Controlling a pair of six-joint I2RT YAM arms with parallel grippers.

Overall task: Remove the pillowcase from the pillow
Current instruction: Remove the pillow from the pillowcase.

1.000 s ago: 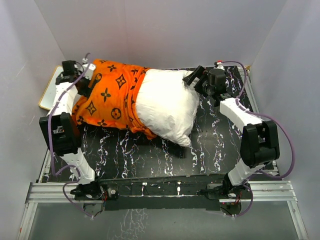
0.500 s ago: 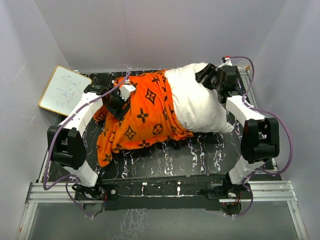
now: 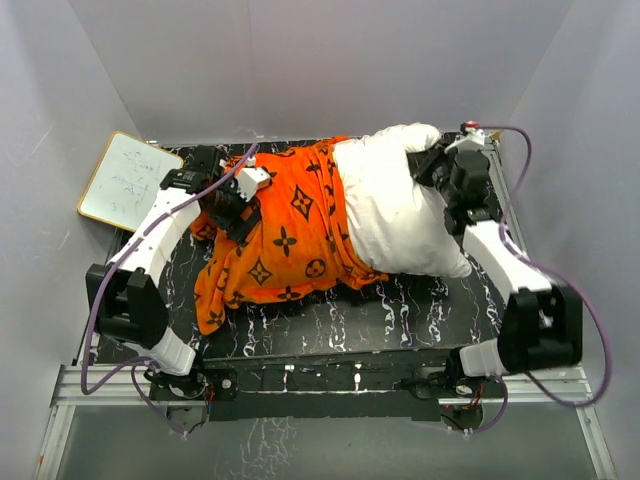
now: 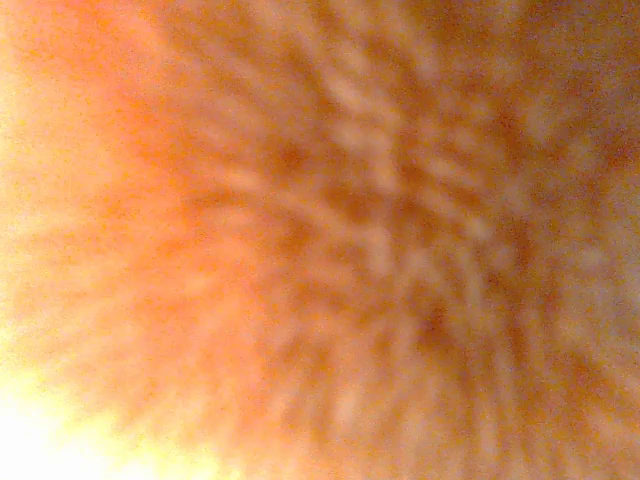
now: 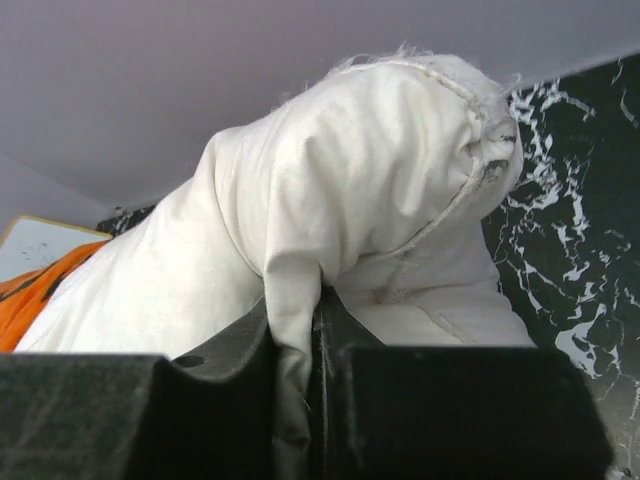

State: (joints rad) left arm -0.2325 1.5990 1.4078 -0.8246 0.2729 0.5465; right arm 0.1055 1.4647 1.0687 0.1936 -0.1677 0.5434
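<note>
The orange pillowcase [image 3: 290,235] with dark brown motifs covers the left half of the white pillow [image 3: 390,210], whose right half lies bare. My left gripper [image 3: 228,208] presses into the pillowcase's upper left part. Its jaws are hidden, because orange plush [image 4: 320,240] fills the whole left wrist view. My right gripper [image 3: 432,165] is at the pillow's far right corner. In the right wrist view that gripper [image 5: 300,320] is shut on a fold of the white pillow [image 5: 350,170], with a strip of pillowcase [image 5: 40,290] at the left edge.
A small white wood-framed board [image 3: 125,180] leans at the back left corner. The black marbled table [image 3: 330,320] shows in front of the pillow. Pale walls close in the back and both sides.
The pillow and pillowcase have shifted right, uncovering the board. My left gripper moved from the far left end onto the pillowcase's upper left part. My right gripper closed on a pillow fold.
</note>
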